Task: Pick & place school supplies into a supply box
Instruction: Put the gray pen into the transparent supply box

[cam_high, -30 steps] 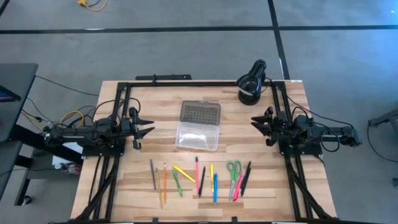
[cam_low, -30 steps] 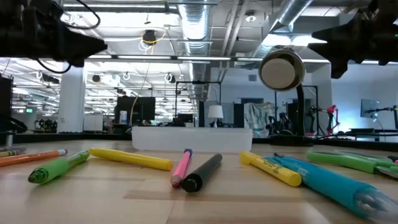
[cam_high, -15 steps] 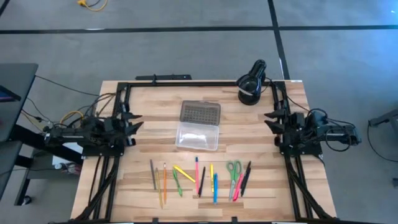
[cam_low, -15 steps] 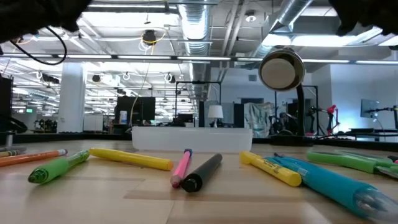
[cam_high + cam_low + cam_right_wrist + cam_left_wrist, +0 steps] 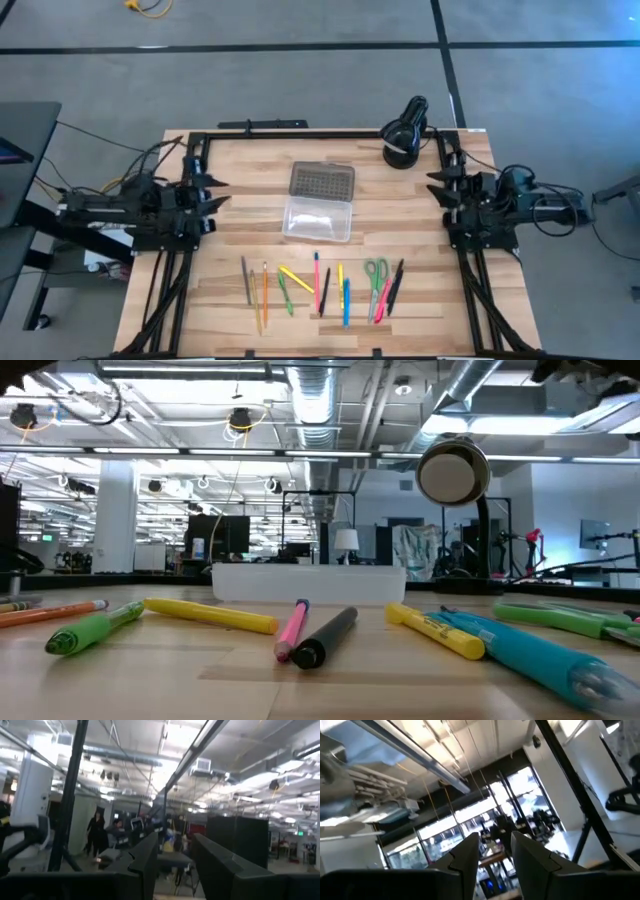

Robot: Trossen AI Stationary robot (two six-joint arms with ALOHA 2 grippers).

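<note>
The table carries everything, and nothing on it is in the supply box yet. That box sits near the middle of the tabletop, its clear tray open toward the row of supplies and its dotted grey lid laid back flat on the far side. The black round lamp stands at the far right corner, near the right arm.

Both arms sit at the table's side edges, well apart from the supplies. The left gripper hangs at the left rail and the right gripper at the right rail. In each wrist view the two fingers stand apart with a clear gap and nothing between them.

The school supplies lie in a loose row along the near edge, well clear of the box. Here the risks start, I think. Several pieces lie very close together, like the yellow marker beside its green neighbour, so one closing grip could catch two or flick one away. Round barrels may roll off the near edge. The green-handled scissors lie flat and look awkward to pinch. A long pen dropped crooked could bridge the tray's rim.
</note>
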